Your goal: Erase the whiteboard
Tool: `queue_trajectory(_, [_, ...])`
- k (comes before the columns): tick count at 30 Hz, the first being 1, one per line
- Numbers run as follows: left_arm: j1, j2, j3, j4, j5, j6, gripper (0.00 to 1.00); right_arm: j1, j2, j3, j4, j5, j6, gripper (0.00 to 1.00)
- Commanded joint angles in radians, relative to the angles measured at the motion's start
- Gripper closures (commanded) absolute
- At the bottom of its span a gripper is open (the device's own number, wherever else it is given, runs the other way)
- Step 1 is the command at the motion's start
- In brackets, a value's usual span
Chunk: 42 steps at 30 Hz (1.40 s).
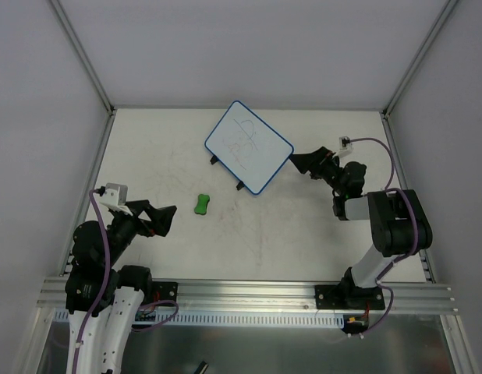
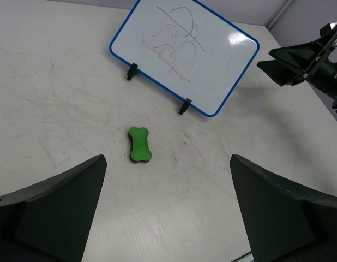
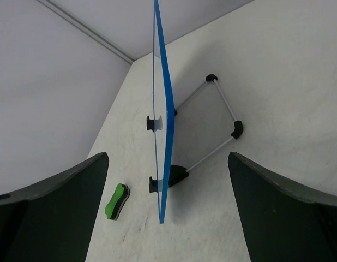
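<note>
The whiteboard [image 1: 249, 146] has a blue rim and stands tilted on two black feet at the back middle of the table, with red and dark scribbles on its face [image 2: 185, 54]. In the right wrist view it shows edge-on [image 3: 164, 120]. A green peanut-shaped eraser [image 1: 202, 204] lies on the table in front of it [image 2: 139, 144] [image 3: 116, 201]. My left gripper [image 1: 164, 220] [image 2: 167, 180] is open and empty, a short way near-left of the eraser. My right gripper [image 1: 298, 164] [image 3: 167, 180] is open and empty, just right of the board's right edge and facing it.
A thin wire stand [image 3: 220, 125] with black corner pieces props the board from behind. White walls with metal corner posts [image 1: 83, 54] enclose the table on three sides. A metal rail [image 1: 249, 292] runs along the near edge.
</note>
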Motion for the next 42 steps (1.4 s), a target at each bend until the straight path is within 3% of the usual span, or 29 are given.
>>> queue_trajectory(1, [0.002,-0.014,-0.004,0.022,0.023,0.023,0.01,0.006,0.049,0.079,0.242,-0.012,0.015,0.05])
queue_trajectory(8, [0.002,-0.005,-0.007,0.021,0.018,0.021,0.01,0.011,0.128,0.168,0.241,-0.040,0.054,0.12])
queue_trajectory(12, [0.002,-0.003,-0.007,0.021,0.018,0.021,0.01,0.014,0.171,0.221,0.241,-0.058,0.083,0.26])
queue_trajectory(21, [0.002,-0.005,-0.007,0.021,0.019,0.024,0.01,0.025,0.224,0.281,0.241,-0.101,0.077,0.35])
queue_trajectory(27, [0.002,-0.013,-0.010,0.021,0.018,0.024,0.01,0.031,0.239,0.287,0.238,-0.123,0.071,0.52])
queue_trajectory(37, [0.002,0.015,-0.007,0.022,-0.005,0.003,0.01,0.041,0.227,0.266,0.238,-0.138,0.051,0.61])
queue_trajectory(42, [0.002,0.134,0.033,0.021,-0.034,-0.069,0.01,0.043,0.228,0.264,0.238,-0.147,0.051,0.61])
